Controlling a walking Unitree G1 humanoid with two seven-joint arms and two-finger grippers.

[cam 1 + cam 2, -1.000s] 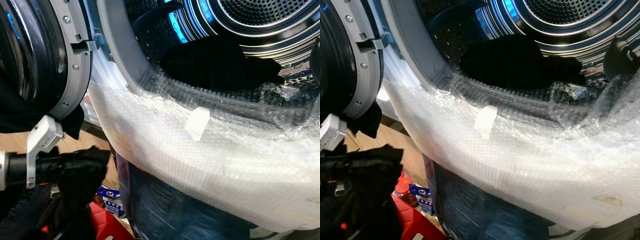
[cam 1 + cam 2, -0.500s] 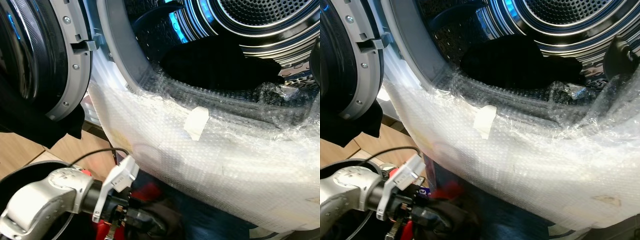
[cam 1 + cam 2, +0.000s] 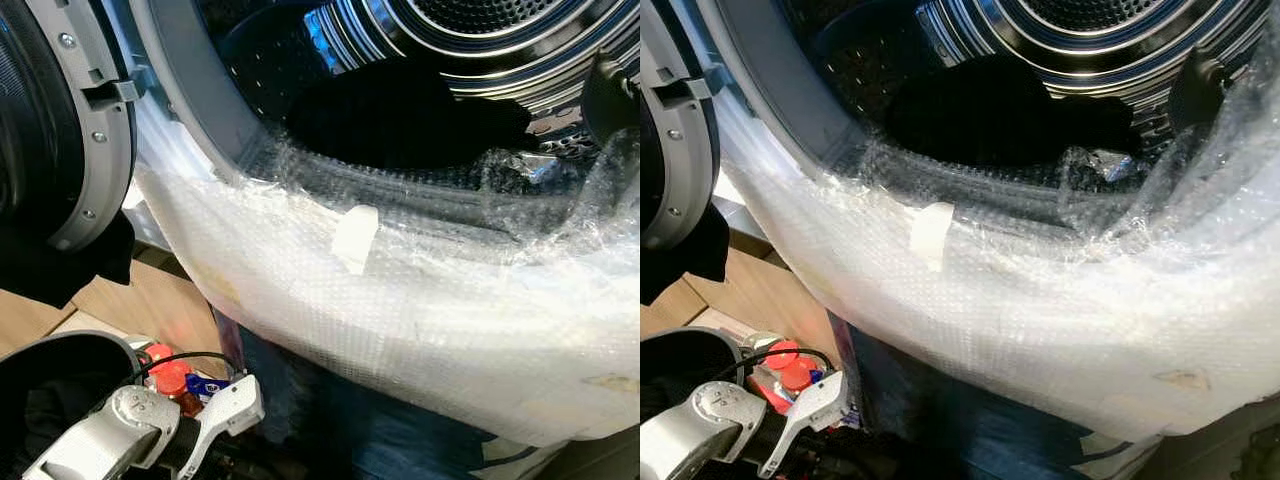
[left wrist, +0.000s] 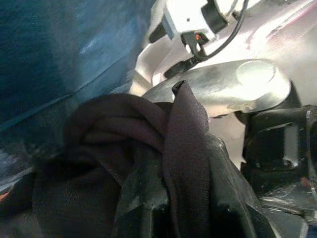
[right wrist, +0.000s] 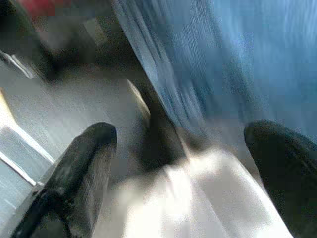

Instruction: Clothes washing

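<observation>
The washer's steel drum [image 3: 480,25] stands open with a heap of dark clothes [image 3: 400,110] inside. Bubble wrap [image 3: 420,300] covers the front lip, with a strip of pale tape [image 3: 355,238] on it. My silver left arm [image 3: 130,440] reaches low at the bottom left, below the machine's front. In the left wrist view a bunched dark garment [image 4: 138,144] wraps over my left gripper [image 4: 173,208], which is shut on it. In the blurred right wrist view my right gripper [image 5: 185,168] is open, its black fingers [image 5: 89,163] wide apart with nothing between them.
The round washer door [image 3: 60,130] hangs open at the left, and a dark cloth [image 3: 70,265] droops below it. A black tub [image 3: 60,375] sits beside my left arm. Red-capped bottles [image 3: 165,368] stand on the wooden floor [image 3: 150,300].
My left arm has swung from the left edge down and under the machine's front, still with the dark garment. The camera has shifted, so the whole scene sits further left.
</observation>
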